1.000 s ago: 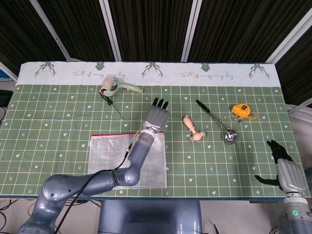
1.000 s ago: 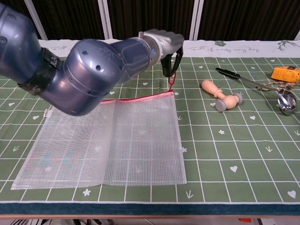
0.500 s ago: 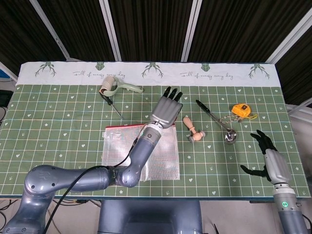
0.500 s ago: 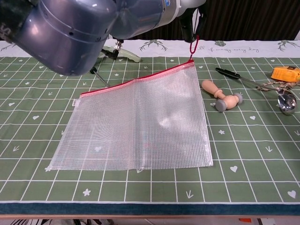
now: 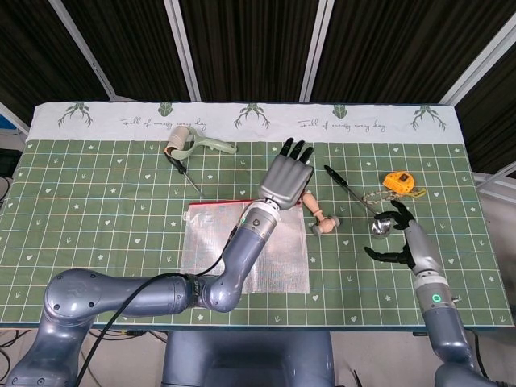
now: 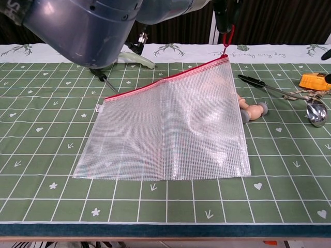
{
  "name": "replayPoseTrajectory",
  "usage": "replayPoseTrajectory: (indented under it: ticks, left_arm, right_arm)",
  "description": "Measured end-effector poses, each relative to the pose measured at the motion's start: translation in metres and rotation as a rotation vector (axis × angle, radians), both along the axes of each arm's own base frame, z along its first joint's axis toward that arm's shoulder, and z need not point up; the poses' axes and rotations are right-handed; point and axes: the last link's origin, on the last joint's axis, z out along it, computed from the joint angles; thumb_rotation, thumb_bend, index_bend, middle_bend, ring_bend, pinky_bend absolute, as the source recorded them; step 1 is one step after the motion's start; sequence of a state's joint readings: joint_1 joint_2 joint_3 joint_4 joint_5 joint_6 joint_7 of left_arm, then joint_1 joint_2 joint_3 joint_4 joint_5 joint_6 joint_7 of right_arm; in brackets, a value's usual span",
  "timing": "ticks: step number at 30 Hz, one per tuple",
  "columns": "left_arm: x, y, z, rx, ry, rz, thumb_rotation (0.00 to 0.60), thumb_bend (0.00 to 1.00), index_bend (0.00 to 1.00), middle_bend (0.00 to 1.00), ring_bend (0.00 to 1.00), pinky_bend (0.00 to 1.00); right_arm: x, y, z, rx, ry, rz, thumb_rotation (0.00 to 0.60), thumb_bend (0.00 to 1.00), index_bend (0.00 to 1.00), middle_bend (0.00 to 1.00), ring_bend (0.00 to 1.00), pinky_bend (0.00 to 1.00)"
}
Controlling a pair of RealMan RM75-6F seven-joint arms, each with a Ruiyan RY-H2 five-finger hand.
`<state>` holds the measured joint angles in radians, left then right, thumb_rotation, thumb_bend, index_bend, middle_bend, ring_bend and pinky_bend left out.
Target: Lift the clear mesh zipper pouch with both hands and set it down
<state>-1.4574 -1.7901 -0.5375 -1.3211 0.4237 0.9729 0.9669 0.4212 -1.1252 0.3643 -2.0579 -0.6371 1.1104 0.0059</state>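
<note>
- Currently, the left hand (image 5: 288, 178) holds the red pull loop (image 6: 226, 39), raising one corner of the mesh pouch (image 6: 170, 132); the pouch's lower edge rests on the table (image 6: 289, 170).
- Right hand (image 5: 405, 239) hovers beside it, fingers spread, holding nothing.
- Remaining: two-handed lift and set-down.

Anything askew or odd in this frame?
Yes: the mesh pouch hangs lopsided, its right corner raised by the red zipper pull that the left hand holds. The right hand is apart, open.
</note>
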Motion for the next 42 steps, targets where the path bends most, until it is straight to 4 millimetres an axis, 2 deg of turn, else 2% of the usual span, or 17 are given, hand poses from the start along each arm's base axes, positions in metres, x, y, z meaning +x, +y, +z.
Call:
replayPoseTrajectory:
  ticks: [7,14,17,25,42]
  left_arm:
    - [0.004,0.0,0.002,0.0,-0.015,0.001,0.6,0.44,0.59,0.13,0.0,0.0]
    - [0.007,-0.003,0.003,-0.02,-0.109,0.056,0.6,0.44,0.6,0.13,0.0,0.0]
    - [0.009,-0.003,0.002,-0.033,-0.147,0.081,0.6,0.44,0.6,0.13,0.0,0.0]
    - [0.012,0.001,0.004,-0.031,-0.173,0.089,0.6,0.44,0.61,0.13,0.0,0.0]
    - [0.01,0.002,0.002,-0.028,-0.168,0.068,0.6,0.44,0.61,0.14,0.0,0.0]
  right_arm:
    - [0.036,-0.027,-0.026,0.055,-0.161,-0.12,0.6,0.27,0.39,0.1,0.0,0.23]
    - [0.083,-0.053,-0.051,0.083,-0.301,-0.215,0.6,0.27,0.4,0.1,0.0,0.23]
    - [0.096,-0.061,-0.057,0.076,-0.324,-0.242,0.6,0.28,0.42,0.11,0.0,0.23]
    - [0.105,-0.073,-0.067,0.063,-0.338,-0.286,0.6,0.29,0.45,0.12,0.0,0.23]
    - [0.11,-0.079,-0.078,0.063,-0.358,-0.306,0.6,0.36,0.54,0.16,0.01,0.23]
